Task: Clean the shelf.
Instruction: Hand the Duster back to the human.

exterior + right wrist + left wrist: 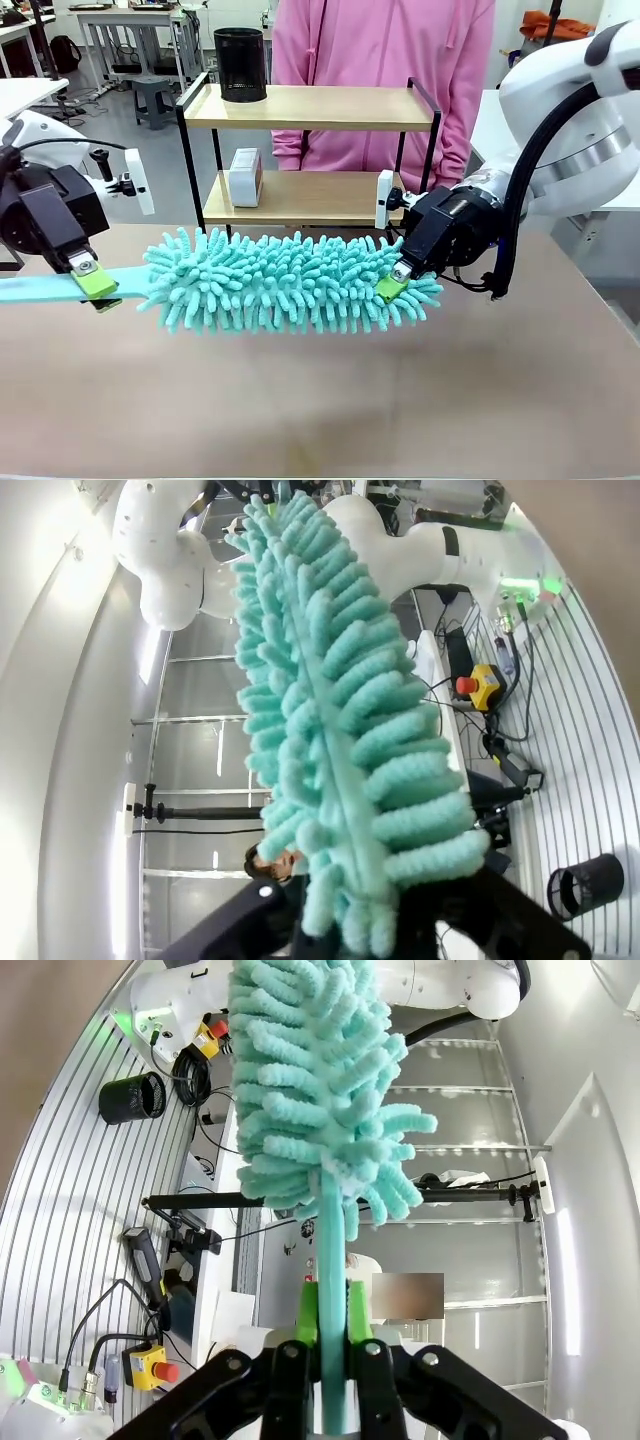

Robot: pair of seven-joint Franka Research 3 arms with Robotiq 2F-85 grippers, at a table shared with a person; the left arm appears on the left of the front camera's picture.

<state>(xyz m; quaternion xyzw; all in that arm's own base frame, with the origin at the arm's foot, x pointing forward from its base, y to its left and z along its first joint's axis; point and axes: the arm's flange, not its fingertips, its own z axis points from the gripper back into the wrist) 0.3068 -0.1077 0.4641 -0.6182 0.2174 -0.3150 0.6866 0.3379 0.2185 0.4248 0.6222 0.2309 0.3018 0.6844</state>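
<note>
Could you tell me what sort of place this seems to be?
Probably a robotics lab or workshop rather than a home. Behind the shelf stand white work tables and a stool on a bare grey floor, and the left wrist view shows a red emergency-stop button with loose cables.

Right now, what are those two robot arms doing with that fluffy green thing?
They hold a teal duster between them above the table: the left gripper is clamped on its handle, the right gripper on the fluffy tip. The shelf behind, carrying a black mesh cup and a white box, is untouched.
</note>
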